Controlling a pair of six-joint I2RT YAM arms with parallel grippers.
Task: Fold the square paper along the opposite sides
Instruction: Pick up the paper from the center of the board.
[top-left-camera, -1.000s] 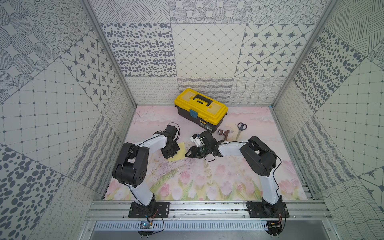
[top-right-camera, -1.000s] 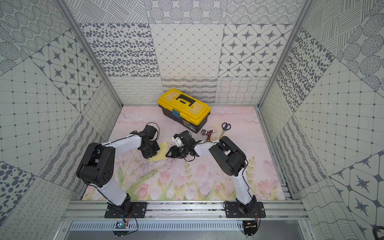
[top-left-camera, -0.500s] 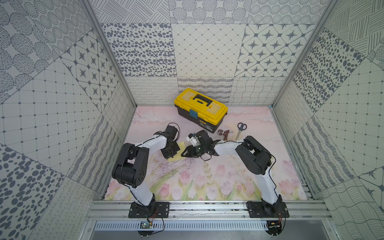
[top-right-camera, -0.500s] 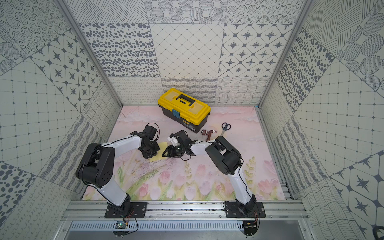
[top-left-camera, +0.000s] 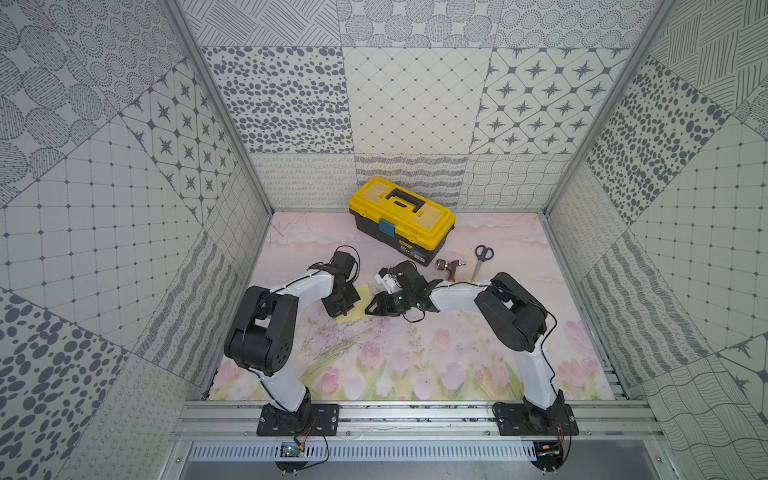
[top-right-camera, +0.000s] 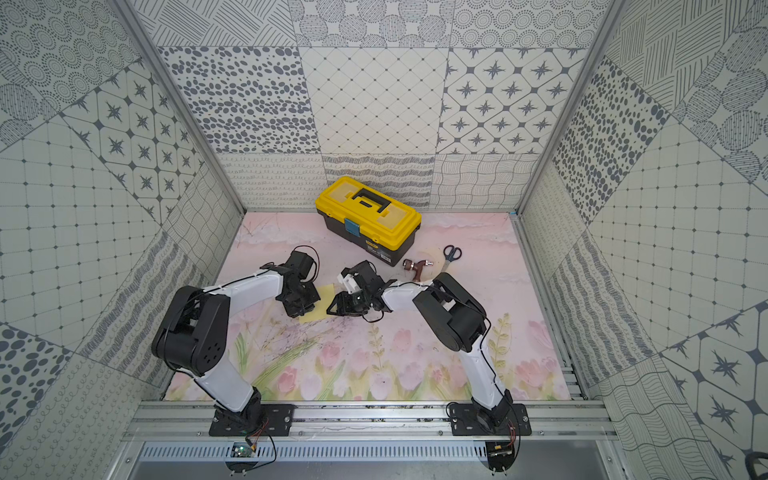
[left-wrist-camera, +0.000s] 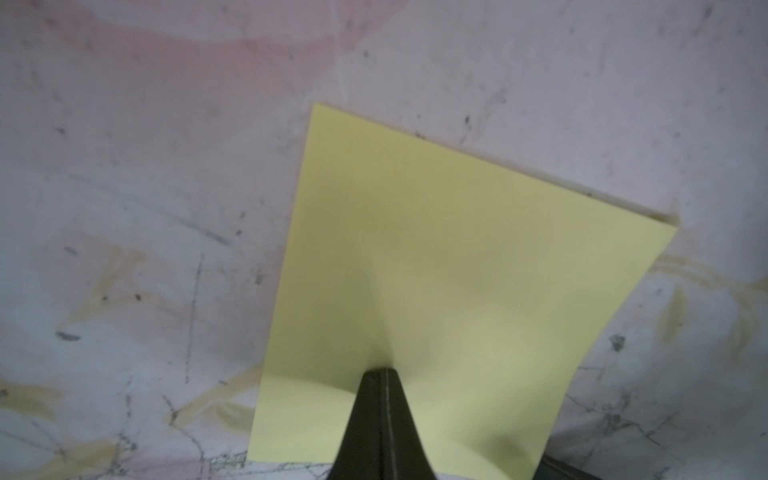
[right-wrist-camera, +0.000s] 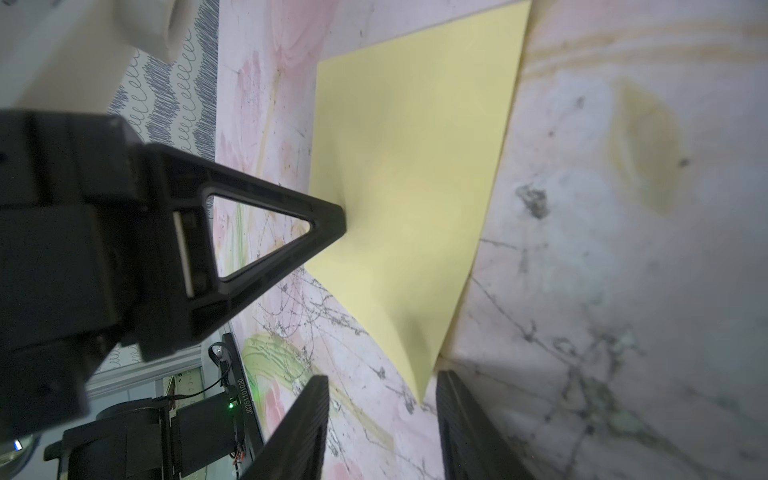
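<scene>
square paper (left-wrist-camera: 457, 270) is lying on the bench (top-left-camera: 415, 353) in front of the toolbox (top-left-camera: 401, 214) | left fingers (left-wrist-camera: 380, 415), shut, are pinning it against sliding | right fingers (right-wrist-camera: 303, 424), parted, are straddling its corner, apparently to lift it

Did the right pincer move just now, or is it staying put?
Yes. The right pincer has slid a little toward the square paper, away from the scissors, which lie where they were.

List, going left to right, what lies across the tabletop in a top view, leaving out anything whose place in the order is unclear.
left gripper, square paper, right gripper, small brown object, scissors. The toolbox overlaps several of these, so it is omitted.
</scene>
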